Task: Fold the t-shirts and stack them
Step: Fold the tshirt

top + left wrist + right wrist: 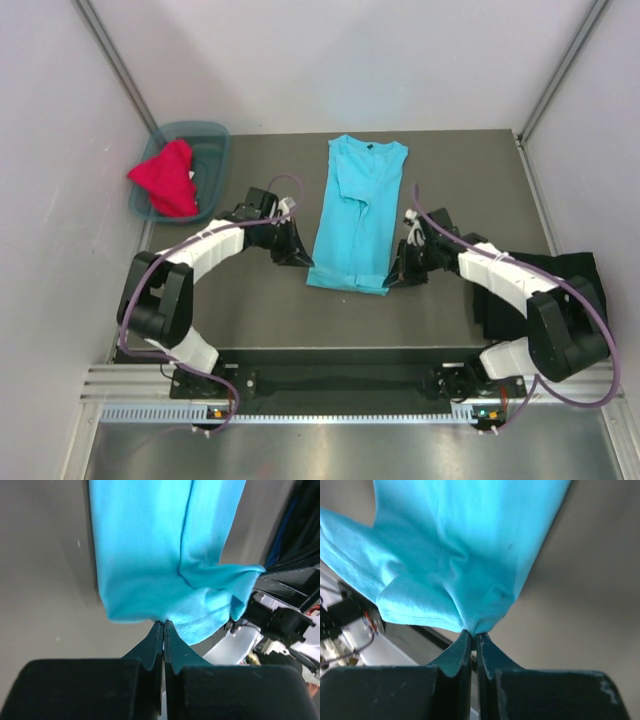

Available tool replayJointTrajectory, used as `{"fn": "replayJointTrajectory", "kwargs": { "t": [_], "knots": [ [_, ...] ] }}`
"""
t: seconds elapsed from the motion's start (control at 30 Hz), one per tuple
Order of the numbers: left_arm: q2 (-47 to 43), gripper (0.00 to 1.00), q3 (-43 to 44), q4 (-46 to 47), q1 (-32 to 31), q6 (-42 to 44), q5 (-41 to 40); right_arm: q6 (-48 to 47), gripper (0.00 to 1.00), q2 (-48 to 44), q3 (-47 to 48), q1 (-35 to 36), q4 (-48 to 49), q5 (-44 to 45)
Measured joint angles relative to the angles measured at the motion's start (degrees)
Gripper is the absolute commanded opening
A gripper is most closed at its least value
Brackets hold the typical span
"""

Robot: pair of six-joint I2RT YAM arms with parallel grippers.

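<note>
At the hem of the turquoise t-shirt (pixel 355 215), left fingers (pixel 156 641) and right fingers (pixel 464 646) pinch its corners tight.

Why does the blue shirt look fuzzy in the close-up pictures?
Left wrist view: the turquoise t-shirt is likely too near the lens, so it looks soft; right wrist view: equally soft; top view: farther away, it looks crisp, evenly lit.

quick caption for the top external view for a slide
Left pincer and right pincer shut on the near hem corners of the turquoise t-shirt; red t-shirt draped over the teal tub.
</note>
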Motion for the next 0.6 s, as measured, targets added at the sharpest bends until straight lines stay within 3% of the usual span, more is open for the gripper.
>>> {"fn": "replayJointTrajectory", "kwargs": {
  "t": [0.4,0.6],
  "knots": [
    [17.16,0.0,21.53,2.67,0.76,3.04,-3.02,-4.35,0.0,6.86,7.19,-10.21,3.69,0.94],
    [22.03,0.0,25.81,3.02,1.07,4.0,-4.94,-5.99,0.0,15.15,16.26,-12.07,5.38,0.66]
  ]
}}
